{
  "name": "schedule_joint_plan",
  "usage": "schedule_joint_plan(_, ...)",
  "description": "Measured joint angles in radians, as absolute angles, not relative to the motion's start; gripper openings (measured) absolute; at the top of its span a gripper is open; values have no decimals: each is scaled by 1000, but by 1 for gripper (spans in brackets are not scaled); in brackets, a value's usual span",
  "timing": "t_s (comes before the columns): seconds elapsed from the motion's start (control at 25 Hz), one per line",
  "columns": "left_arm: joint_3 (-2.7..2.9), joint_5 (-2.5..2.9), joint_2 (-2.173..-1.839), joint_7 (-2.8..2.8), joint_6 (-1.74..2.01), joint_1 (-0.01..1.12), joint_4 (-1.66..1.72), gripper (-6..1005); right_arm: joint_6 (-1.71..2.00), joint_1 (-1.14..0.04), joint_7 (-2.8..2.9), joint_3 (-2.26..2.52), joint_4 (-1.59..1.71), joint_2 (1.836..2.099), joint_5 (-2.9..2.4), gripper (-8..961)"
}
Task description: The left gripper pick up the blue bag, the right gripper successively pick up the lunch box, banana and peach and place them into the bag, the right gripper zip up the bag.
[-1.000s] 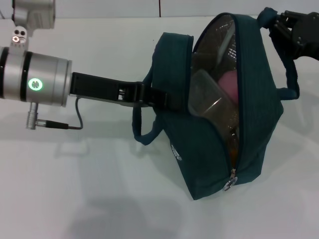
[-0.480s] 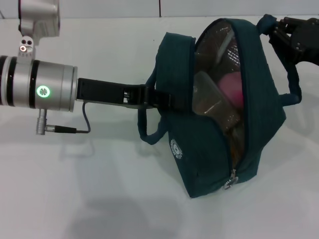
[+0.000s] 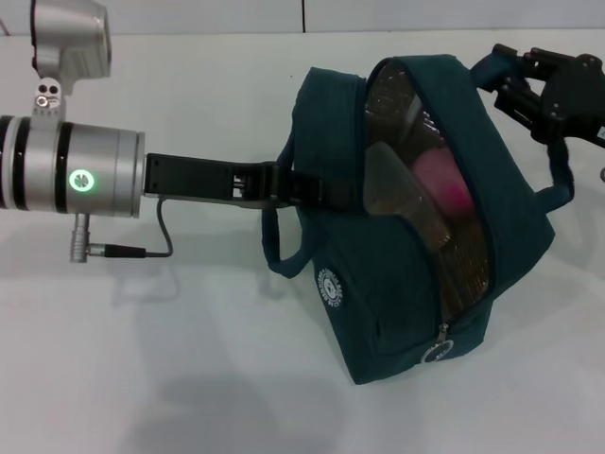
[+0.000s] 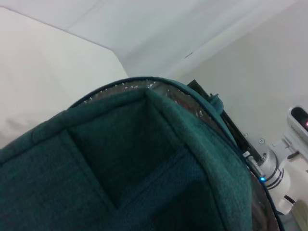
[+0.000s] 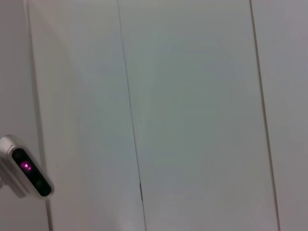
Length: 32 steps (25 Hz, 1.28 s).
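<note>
Between both tools, left tool (image 3: 307, 189) grips blue bag (image 3: 397, 284).

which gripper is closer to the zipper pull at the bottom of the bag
Left, though neither is close. The left gripper clamps the bag wall, above the zipper pull. The right gripper holds the strap at the top far corner.
</note>
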<state>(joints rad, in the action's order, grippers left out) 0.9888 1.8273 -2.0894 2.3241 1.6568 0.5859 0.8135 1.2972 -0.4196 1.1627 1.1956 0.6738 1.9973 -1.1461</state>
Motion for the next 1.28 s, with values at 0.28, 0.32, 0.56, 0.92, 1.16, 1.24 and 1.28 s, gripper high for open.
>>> schedule_joint_plan(0.28, 988, 1827, -2089, 2324, 1641, 575, 813, 61, 1268, -393, 1166, 1195, 651, 1989, -1158, 501)
schedule_joint_plan(0.32, 988, 1827, -2089, 2323, 1640, 574, 813, 61, 1266, -392, 1166, 1195, 640, 1987, -1159, 519)
schedule_joint_plan(0.56, 988, 1827, -2089, 2315, 1631, 568, 811, 62, 1262, -375, 1160, 1193, 599, 1979, -1172, 626)
schedule_joint_plan(0.92, 988, 1801, -2088, 2315, 1630, 548, 810, 62, 1541, -305, 1055, 1058, 603, 1993, -1165, 875)
schedule_joint_plan(1.16, 988, 1801, -2088, 2307, 1630, 540, 810, 62, 1838, -315, 1015, 1024, 608, 1986, -1265, 875)
schedule_joint_plan(1.24, 988, 1801, -2088, 2301, 1630, 538, 810, 62, 1875, -329, 1008, 1024, 608, 1989, -1353, 874)
schedule_joint_plan(1.28, 988, 1801, -2088, 2299, 1630, 538, 810, 62, 1882, -335, 999, 1023, 608, 1994, -1407, 874)
